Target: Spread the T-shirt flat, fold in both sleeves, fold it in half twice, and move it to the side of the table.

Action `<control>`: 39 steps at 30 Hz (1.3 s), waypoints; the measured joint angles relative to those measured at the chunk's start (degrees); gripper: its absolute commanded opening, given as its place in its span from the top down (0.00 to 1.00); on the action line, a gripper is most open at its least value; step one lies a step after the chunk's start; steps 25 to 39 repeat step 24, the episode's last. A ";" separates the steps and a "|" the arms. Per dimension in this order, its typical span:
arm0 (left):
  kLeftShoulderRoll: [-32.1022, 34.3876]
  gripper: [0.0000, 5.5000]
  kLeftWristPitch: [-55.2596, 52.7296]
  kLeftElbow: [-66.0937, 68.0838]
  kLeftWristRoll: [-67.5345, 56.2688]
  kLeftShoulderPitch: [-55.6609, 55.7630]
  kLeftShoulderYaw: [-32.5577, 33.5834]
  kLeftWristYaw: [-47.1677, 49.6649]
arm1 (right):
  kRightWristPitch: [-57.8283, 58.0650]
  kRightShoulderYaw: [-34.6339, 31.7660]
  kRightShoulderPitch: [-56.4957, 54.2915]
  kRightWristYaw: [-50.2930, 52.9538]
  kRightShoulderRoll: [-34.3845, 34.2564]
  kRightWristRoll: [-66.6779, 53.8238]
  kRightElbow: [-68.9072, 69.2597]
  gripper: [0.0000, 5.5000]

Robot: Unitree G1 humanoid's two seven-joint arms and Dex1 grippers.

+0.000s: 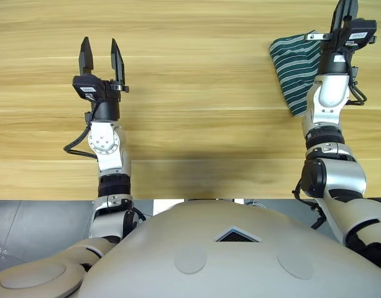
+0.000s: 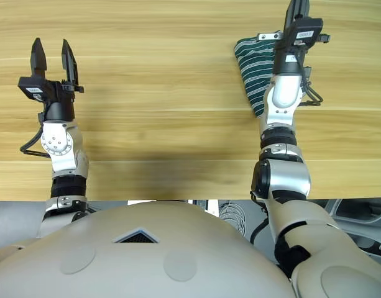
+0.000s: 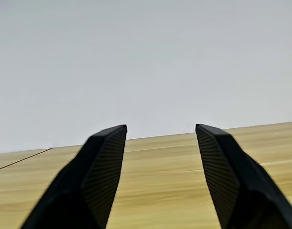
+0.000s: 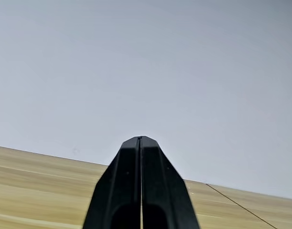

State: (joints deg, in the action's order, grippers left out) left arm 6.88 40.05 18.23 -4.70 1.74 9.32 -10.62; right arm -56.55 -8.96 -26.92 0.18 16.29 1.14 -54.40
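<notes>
The left gripper (image 1: 100,54), fingers spread apart and empty, hovers well left of the T-shirt (image 1: 294,65). The T-shirt, a folded green-striped bundle, lies on the table (image 1: 202,93), seemingly already set aside. The right gripper (image 1: 347,12), fingers pressed together on nothing, sits just past the T-shirt's far right corner.

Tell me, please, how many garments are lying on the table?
1: the folded green striped T-shirt lies on the table's far right side, partly hidden behind the right arm; anything beneath it would be hidden.
</notes>
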 measured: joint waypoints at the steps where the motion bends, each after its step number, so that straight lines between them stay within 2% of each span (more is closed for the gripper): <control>1: 0.32 0.53 -0.44 1.37 0.07 1.09 0.24 0.22 | -0.92 0.17 0.03 0.18 0.02 1.05 -0.97 0.99; 10: 2.41 0.53 -0.33 8.14 0.98 4.81 2.10 3.22 | -6.93 4.08 0.85 4.00 -1.95 7.86 -9.01 0.99; 20: 2.99 0.53 2.98 12.55 1.86 5.91 1.60 2.94 | -7.74 2.16 0.76 1.21 -1.01 3.43 -10.67 0.99; 39: 3.03 0.53 3.87 13.35 0.74 5.91 1.60 2.15 | -7.73 2.14 0.63 0.16 -1.01 3.16 -10.79 0.99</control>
